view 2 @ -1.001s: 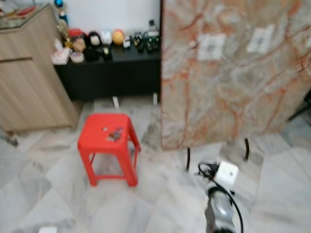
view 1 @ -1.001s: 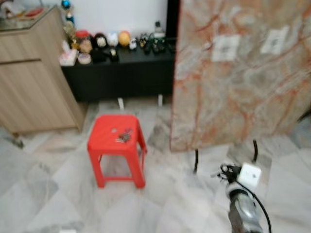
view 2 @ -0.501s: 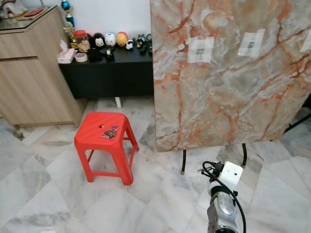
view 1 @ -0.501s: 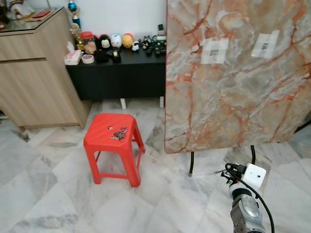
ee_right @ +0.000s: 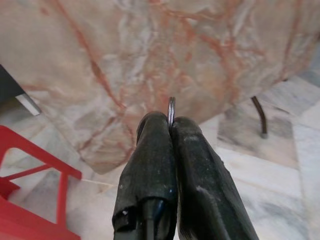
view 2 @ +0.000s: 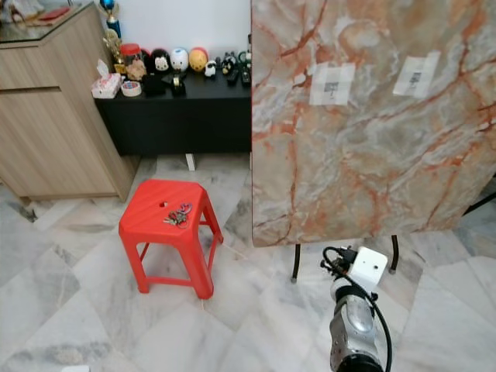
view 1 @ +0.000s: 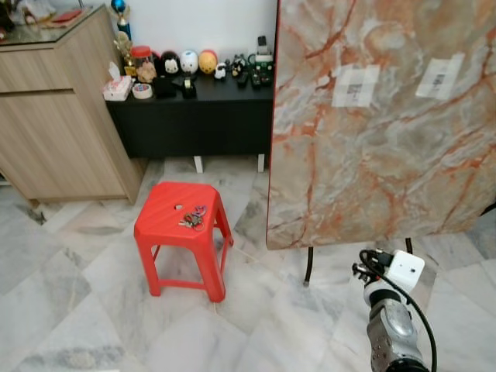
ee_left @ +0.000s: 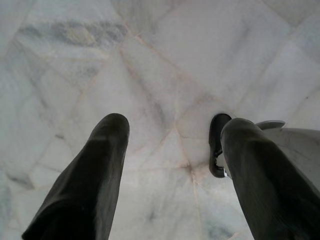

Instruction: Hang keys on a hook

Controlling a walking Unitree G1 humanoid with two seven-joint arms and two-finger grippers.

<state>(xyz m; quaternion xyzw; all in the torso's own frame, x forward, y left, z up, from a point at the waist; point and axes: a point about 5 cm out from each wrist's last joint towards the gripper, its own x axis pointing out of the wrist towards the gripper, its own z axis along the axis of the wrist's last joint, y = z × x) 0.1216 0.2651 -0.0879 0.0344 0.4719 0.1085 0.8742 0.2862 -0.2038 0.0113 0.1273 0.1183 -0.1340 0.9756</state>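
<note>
A bunch of keys [view 1: 192,217] lies on top of a red plastic stool [view 1: 167,225] on the marble floor, ahead and to my left. My right arm [view 1: 390,325] is low at the right, in front of the marble slab, well away from the stool. In the right wrist view my right gripper [ee_right: 170,120] is shut, and a thin metal key ring [ee_right: 171,106] pokes out between its fingertips. My left gripper [ee_left: 172,130] hangs open over bare floor tiles with nothing between its fingers.
A big orange-veined marble slab [view 1: 380,116] stands on thin black legs [view 1: 308,265] at the right. A black low cabinet [view 1: 194,116] with figurines runs along the back wall, and a wooden cabinet [view 1: 54,116] stands at the left. Open floor surrounds the stool.
The head view was blurred a second ago and is sharp now, shifted slightly. The keys, the stool and my right arm keep their places.
</note>
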